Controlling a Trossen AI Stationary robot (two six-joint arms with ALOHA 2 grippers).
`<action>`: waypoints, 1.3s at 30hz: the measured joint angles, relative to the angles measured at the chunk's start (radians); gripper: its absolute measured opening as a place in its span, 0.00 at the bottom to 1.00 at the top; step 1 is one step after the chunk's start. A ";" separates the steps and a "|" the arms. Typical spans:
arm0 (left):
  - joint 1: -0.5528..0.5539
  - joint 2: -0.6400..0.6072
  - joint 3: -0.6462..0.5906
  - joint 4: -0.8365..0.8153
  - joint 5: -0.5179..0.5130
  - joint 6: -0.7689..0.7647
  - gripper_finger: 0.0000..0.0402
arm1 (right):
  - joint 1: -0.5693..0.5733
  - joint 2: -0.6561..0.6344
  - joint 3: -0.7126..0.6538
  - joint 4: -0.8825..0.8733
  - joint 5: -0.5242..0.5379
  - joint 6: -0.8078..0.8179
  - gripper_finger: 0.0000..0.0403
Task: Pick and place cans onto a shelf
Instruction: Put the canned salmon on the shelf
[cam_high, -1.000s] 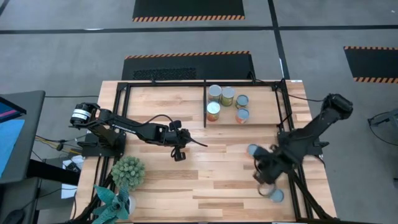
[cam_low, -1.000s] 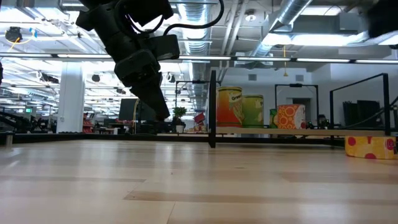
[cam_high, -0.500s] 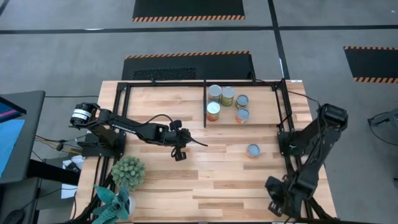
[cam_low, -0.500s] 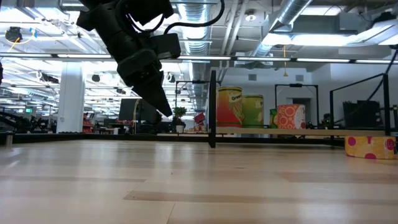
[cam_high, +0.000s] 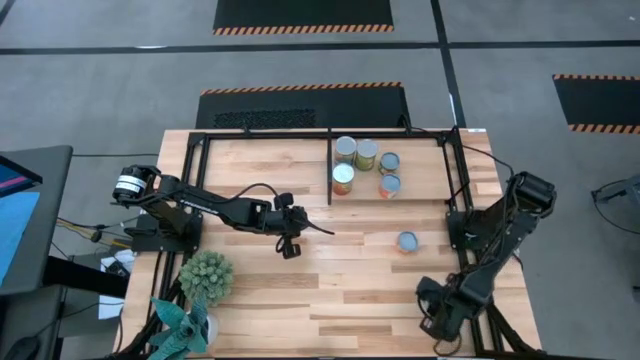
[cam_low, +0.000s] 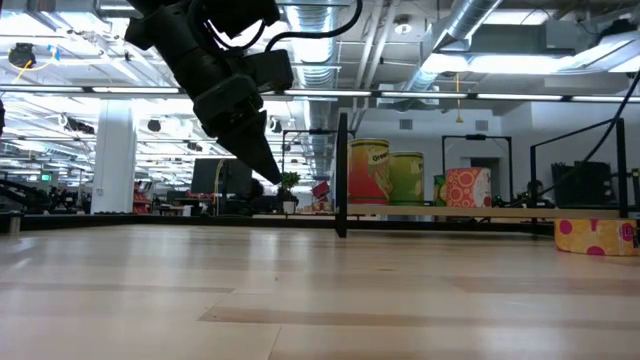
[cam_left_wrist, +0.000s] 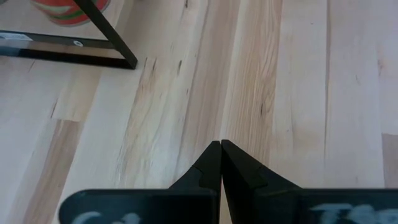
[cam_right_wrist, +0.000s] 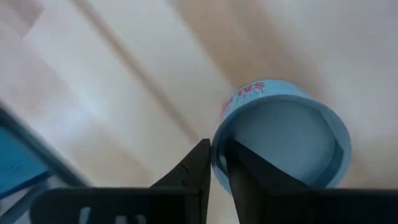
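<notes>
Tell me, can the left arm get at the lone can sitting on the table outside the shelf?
Probably yes. The left gripper hangs shut over bare wood, and nothing stands between it and the lone can; the right gripper is nearer the table's front edge.

The desk (cam_high: 330, 290) is light wood planks, standing on a grey concrete floor (cam_high: 100, 90) crossed by dark seams; black mats (cam_high: 303, 14) edged in orange hazard stripes lie beyond the desk's far edge; level across the desk, a large hall shows silver ceiling ducts (cam_low: 480, 30), strip lights and a white column (cam_low: 115, 160).
</notes>
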 joint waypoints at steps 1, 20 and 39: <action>0.000 0.000 0.000 0.001 0.000 0.001 0.00 | -0.020 0.000 0.000 -0.017 0.008 -0.027 0.20; 0.000 0.000 0.000 -0.014 0.000 0.002 0.00 | -0.296 0.003 -0.003 -0.149 0.058 -0.317 0.03; 0.000 0.000 0.000 -0.013 0.000 0.038 0.00 | -0.341 -0.048 0.140 -0.473 0.182 -0.379 0.01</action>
